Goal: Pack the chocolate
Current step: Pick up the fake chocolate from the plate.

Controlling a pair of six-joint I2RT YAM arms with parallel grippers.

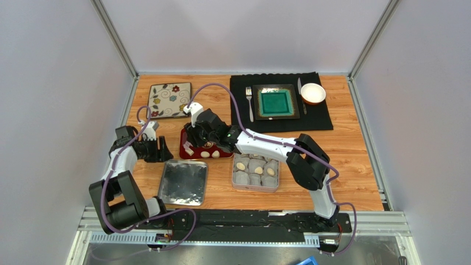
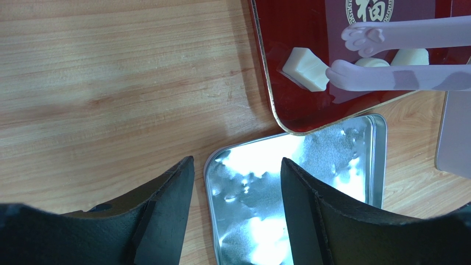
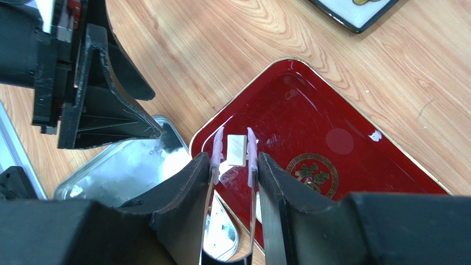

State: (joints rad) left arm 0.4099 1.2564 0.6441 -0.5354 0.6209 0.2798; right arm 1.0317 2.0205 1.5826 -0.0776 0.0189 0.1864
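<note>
A pale cream block of chocolate (image 3: 236, 150) lies on the red tray (image 3: 309, 121) near its left corner. My right gripper (image 3: 233, 160) is shut on metal tongs (image 3: 252, 144) with lilac paw-shaped tips. The tips straddle that block (image 2: 305, 67), and I cannot tell whether they pinch it. Two more chocolates (image 1: 210, 155) rest at the tray's near edge. My left gripper (image 2: 237, 165) hangs open and empty over the corner of the shiny tin lid (image 2: 331, 160), just left of the tray. Several chocolates sit in paper cups in the tin (image 1: 255, 171).
The tin lid (image 1: 183, 182) lies flat in front of the red tray (image 1: 183, 144). A floral plate (image 1: 170, 100) sits at the back left. A black mat (image 1: 320, 118) at the back right carries a green plate (image 1: 276, 102), a fork, a knife and a white bowl (image 1: 313, 93).
</note>
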